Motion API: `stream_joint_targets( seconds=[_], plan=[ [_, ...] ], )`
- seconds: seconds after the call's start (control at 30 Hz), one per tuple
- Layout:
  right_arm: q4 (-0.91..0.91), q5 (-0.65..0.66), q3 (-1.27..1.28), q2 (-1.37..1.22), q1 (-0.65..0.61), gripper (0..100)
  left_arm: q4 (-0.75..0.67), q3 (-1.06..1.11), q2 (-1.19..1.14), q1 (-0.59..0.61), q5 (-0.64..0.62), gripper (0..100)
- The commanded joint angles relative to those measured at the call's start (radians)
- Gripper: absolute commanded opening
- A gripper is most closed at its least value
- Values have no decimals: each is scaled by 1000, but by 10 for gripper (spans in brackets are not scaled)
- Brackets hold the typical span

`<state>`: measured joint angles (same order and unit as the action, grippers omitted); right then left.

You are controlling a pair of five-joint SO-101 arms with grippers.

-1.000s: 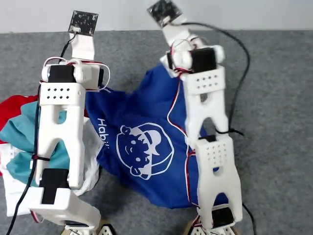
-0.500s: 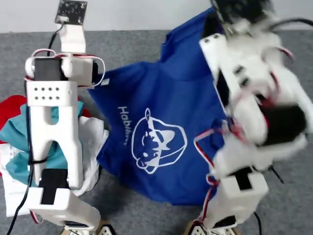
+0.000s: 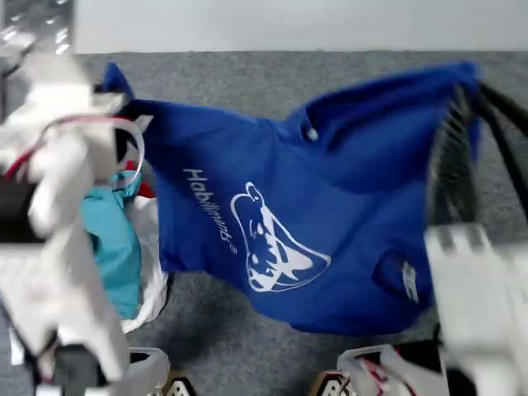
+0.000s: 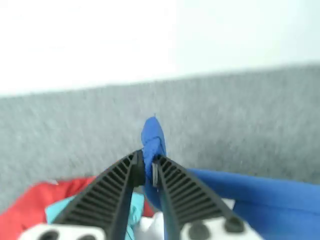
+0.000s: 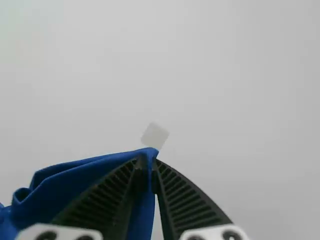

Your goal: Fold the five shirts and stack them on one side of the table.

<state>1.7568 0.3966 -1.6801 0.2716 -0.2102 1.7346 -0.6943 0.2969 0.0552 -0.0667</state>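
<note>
Across the frame's middle, the blue fabric shirt with a white cartoon print is stretched over the grey felt worktop, its right edge hidden behind the blurred right arm. Left jaws and right jaws each pinch a blue corner. At left, the smeared left arm covers part of a teal, red and white shirt heap; a white wall stands behind.
</note>
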Motion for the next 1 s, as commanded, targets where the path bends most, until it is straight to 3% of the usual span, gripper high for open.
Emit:
stream_joint_targets(
  seconds=[0.0,0.1,0.3,0.57,0.8,0.97],
  plan=[
    [39,9,8,56,15,8,20,-31,147,2,-11,12],
    [39,9,8,116,27,8,20,-31,236,2,-9,12],
    [35,-38,8,206,208,8,18,-31,353,3,-11,12],
    [25,-41,183,206,214,8,-9,73,365,3,-11,12],
    [-108,-38,468,140,213,8,-264,418,365,9,-2,12],
    [-315,-41,686,54,211,8,-489,549,287,11,-2,12]
  ],
)
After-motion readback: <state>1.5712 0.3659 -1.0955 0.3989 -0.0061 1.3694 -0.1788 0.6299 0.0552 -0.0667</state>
